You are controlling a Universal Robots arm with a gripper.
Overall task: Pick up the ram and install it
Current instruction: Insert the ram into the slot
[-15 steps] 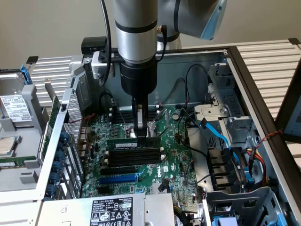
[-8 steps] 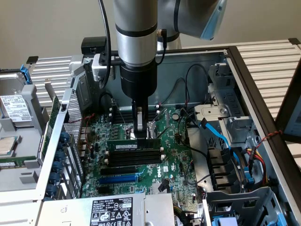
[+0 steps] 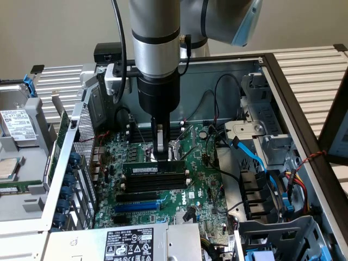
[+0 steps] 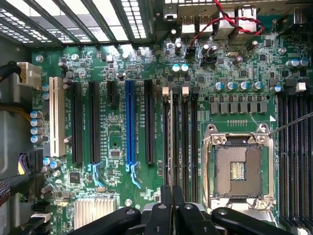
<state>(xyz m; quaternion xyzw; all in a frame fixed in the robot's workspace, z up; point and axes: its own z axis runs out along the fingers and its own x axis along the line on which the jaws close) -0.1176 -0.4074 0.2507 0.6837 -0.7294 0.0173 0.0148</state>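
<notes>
The ram (image 3: 145, 169), a green stick with a white label, is held on edge above the black memory slots nearest the processor socket (image 3: 179, 148). My gripper (image 3: 161, 156) points straight down over it, and its fingers are closed on the ram, holding it between them. The tips sit at the ram's top edge, right of its middle. In the wrist view the gripper (image 4: 172, 192) hangs with the ram over the row of memory slots (image 4: 181, 142) beside the open socket (image 4: 238, 169).
The motherboard lies inside an open case with metal walls (image 3: 283, 92) all around. Empty black slots (image 3: 155, 184) and a blue slot (image 3: 138, 207) lie beside the ram. Blue and black cables (image 3: 253, 157) crowd the exterior view's right, and a power supply (image 3: 130, 242) sits in front.
</notes>
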